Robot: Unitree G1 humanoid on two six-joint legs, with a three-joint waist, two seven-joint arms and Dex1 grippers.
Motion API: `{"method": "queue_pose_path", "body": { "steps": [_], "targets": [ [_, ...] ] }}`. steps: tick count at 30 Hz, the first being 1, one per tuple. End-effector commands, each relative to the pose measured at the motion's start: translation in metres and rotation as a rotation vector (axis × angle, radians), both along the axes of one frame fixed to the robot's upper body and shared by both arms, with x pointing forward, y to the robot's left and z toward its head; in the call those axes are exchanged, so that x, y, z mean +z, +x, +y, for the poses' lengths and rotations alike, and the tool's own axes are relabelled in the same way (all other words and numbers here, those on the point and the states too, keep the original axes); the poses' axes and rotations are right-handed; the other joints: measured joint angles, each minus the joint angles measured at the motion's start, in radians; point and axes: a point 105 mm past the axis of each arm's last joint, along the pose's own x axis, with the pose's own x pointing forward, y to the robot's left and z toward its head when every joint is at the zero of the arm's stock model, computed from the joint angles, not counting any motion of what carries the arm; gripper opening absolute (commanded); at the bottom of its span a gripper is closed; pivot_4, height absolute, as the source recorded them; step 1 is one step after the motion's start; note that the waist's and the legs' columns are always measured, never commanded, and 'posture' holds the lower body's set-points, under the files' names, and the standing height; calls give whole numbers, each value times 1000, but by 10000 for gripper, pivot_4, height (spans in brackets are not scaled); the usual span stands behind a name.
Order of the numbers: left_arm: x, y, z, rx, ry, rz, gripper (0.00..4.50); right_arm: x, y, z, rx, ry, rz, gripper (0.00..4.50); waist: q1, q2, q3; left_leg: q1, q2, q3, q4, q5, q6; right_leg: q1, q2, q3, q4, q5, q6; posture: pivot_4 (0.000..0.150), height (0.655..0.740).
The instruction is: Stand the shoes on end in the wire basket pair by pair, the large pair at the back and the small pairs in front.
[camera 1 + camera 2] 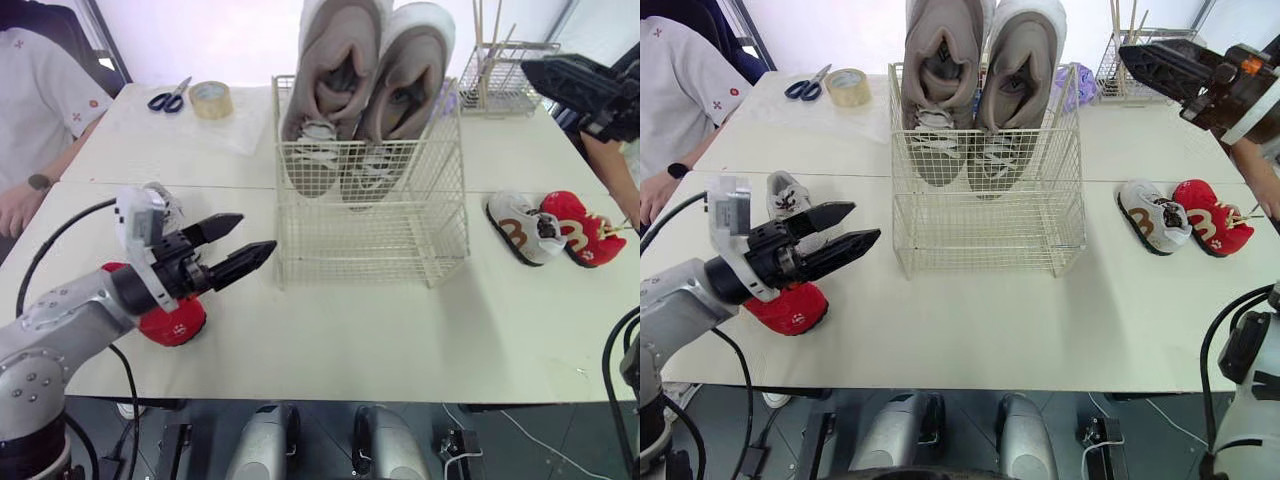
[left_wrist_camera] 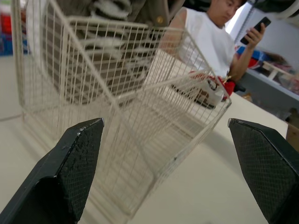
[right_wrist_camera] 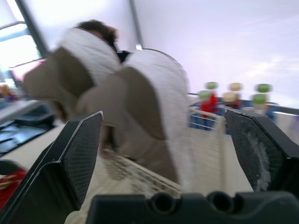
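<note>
The wire basket stands mid-table, with the large beige pair on end against its back wall. At the table's left a small red shoe lies under my left arm, and a small white shoe sits just behind it. To the right of the basket lie a small white-and-brown shoe and a small red shoe. My left gripper is open and empty, pointing at the basket's left front corner. High at the back right, my right gripper is open, facing the beige shoes.
Scissors and a tape roll lie at the back left. A second wire rack holding sticks stands at the back right. One person sits at the left edge; another's arm reaches in near the right-hand shoes.
</note>
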Motion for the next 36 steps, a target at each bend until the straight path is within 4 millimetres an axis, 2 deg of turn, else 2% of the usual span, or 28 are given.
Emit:
{"method": "queue_pose_path", "body": {
  "steps": [1, 3, 5, 7, 10, 13, 14, 18, 23, 26, 36],
  "targets": [
    [7, -12, -21, -121, 17, -29, 44271, -16, -4, -34, -200, -80, -31, 45000, 9, 0, 0, 0, 0, 0, 0, 0, 0, 0, 0, 0, 0, 0, 0, 1500, 7400],
    [-3, -28, -48, -285, 61, -6, 44271, -54, -22, -70, -414, -108, 8, 45000, 16, 0, -1, 0, -1, 1, 0, 0, 1, 0, 0, 1, 0, 0, 0, 1500, 7400],
    [-9, -41, -66, -405, 62, 15, 44271, -81, -45, -90, -526, -115, 48, 45000, 29, 1, -1, 0, -1, -2, 0, 0, 1, 2, 0, 1, 0, 0, 1, 1500, 7400],
    [-10, -45, -73, -444, 46, 24, 44271, -102, -59, -86, -497, -123, 113, 45000, 28, 5, -3, 0, -1, -1, 0, 0, 1, 2, 1, 2, 0, 0, 1, 1500, 7400],
    [-12, -53, -79, -508, 37, 56, 44271, -123, -70, -92, -566, -141, 147, 45000, 1, 13, -7, 4, -1, 1, 0, 0, 0, 4, 1, 4, 0, 0, 1, 1500, 7400],
    [-13, -64, -81, -591, 38, 94, 44271, -146, -71, -96, -605, -134, 189, 45000, -19, 13, -9, 20, 2, 1, -4, 0, -1, 17, 3, 5, -1, -1, 0, 1500, 7400],
    [-13, -65, -81, -598, 41, 98, 44271, -152, -69, -97, -610, -133, 194, 45000, -22, 13, -9, 22, 1, 1, -6, -3, 3, 18, 3, 5, -2, -3, -3, 1500, 7400],
    [-15, -64, -80, -573, 73, 91, 44271, -175, -55, -97, -594, -134, 238, 45000, -21, 15, -10, 23, 0, 1, -8, -2, 3, 18, 3, 7, -2, -4, -4, 1500, 7400],
    [-14, -63, -77, -532, 89, 87, 44271, -192, -28, -105, -612, -120, 259, 45000, -19, 15, -10, 23, -1, 1, -8, 0, 0, 18, 3, 8, -2, -4, -4, 1500, 7400],
    [-15, -64, -74, -505, 108, 91, 44271, -199, -10, -107, -620, -118, 272, 45000, -21, 15, -10, 23, -1, 1, -8, 0, 0, 18, 2, 8, -2, -4, -4, 1500, 7400],
    [-18, -68, -70, -444, 114, 106, 44271, -216, 24, -103, -599, -113, 313, 45000, -22, 16, -10, 23, -1, 1, -9, 1, -1, 18, 2, 8, -3, -4, -4, 1500, 7400]
  ]
}}
